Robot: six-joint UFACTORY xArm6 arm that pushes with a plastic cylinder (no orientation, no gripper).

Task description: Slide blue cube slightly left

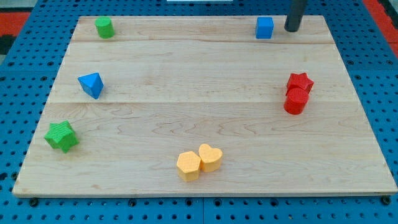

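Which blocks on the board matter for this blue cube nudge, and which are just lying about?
In the job:
- blue cube, near the view's top
- my tip, just to the cube's right in view

Lying about:
- green cylinder
- blue triangular block
- green star
- yellow hexagon, yellow heart
- red star, red cylinder
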